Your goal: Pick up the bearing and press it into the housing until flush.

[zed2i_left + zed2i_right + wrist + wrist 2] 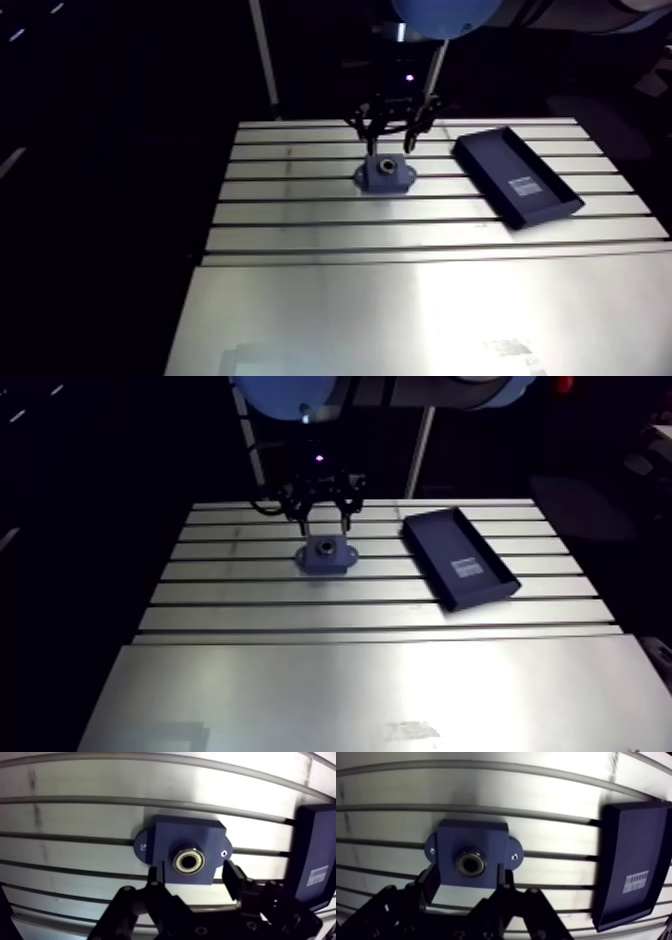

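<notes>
A dark blue housing (170,837) with two flange ears lies flat on the slotted table, also seen in the arm view (385,175). A metal ring bearing (188,860) sits inside its round bore; how deep it sits I cannot tell. My gripper (194,877) hangs just above the housing, open, with its dark fingers (234,881) spread on either side of the block's near edge. Nothing is held between them. In the arm view the gripper (390,135) hovers right behind the housing.
A dark blue shallow tray (515,175) with a white label lies to the right of the housing, angled on the table. The slotted aluminium table (400,300) changes to a smooth plate toward the front.
</notes>
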`<action>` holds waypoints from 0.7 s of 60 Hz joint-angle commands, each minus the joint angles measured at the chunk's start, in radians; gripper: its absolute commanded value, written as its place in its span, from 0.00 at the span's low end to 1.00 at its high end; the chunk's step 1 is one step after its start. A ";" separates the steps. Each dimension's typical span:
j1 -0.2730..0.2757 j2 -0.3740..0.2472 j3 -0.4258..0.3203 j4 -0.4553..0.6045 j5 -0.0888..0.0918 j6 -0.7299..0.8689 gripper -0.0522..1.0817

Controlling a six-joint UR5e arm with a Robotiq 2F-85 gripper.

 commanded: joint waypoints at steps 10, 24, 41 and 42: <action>0.000 -0.003 -0.010 0.003 0.008 0.002 0.72; -0.001 0.002 0.001 0.003 0.010 0.004 0.79; 0.000 0.003 0.003 0.002 0.010 0.018 0.83; 0.000 0.003 0.003 0.002 0.011 0.018 0.84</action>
